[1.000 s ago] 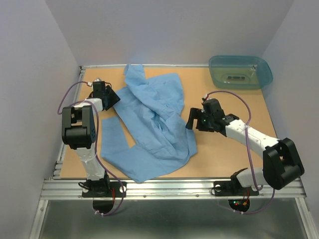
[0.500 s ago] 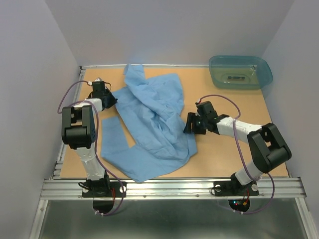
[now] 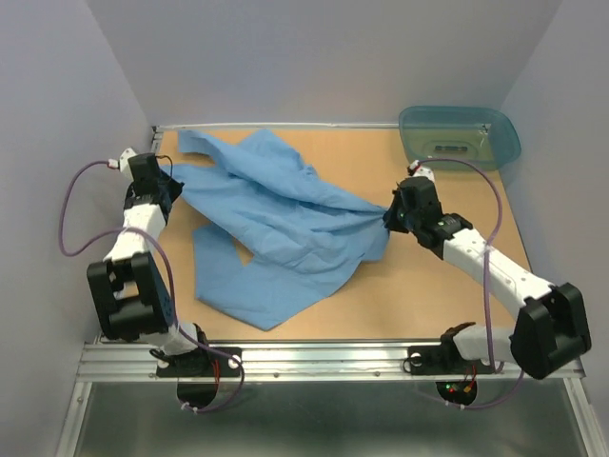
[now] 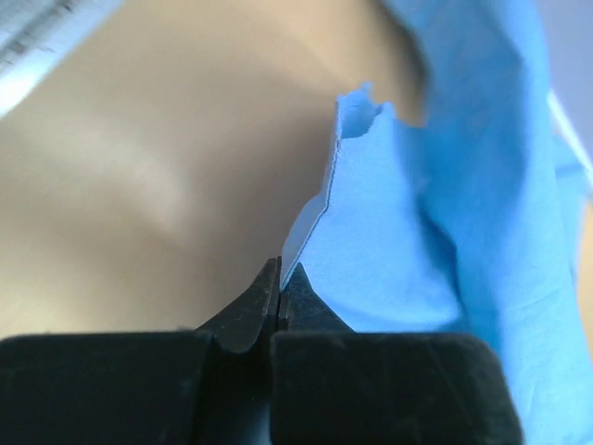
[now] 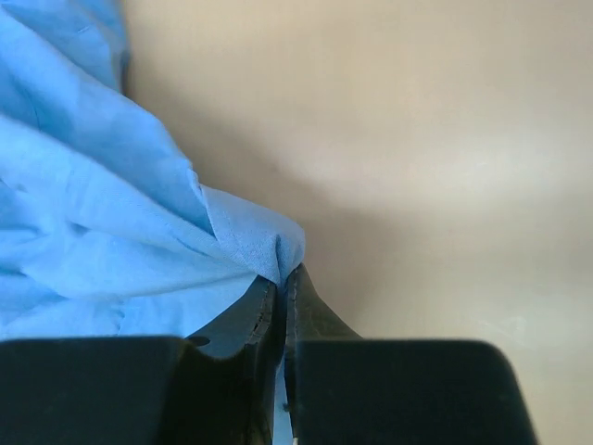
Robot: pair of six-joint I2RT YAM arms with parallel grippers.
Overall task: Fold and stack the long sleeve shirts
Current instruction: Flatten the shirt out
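One light blue long sleeve shirt [image 3: 276,228] rumpled on the brown table [image 3: 447,286], left of the translucent teal tub [image 3: 460,136], left gripper [image 4: 280,278] clamped on its edge farthest from the tub, right gripper [image 5: 285,283] pinching the edge nearest the tub

We note one light blue long sleeve shirt [image 3: 276,228], plain, unfolded and crumpled, stretched in a wrinkled band from far left to centre right, its lower part lying slack and creased on the tan tabletop [image 3: 447,295] toward the near edge.
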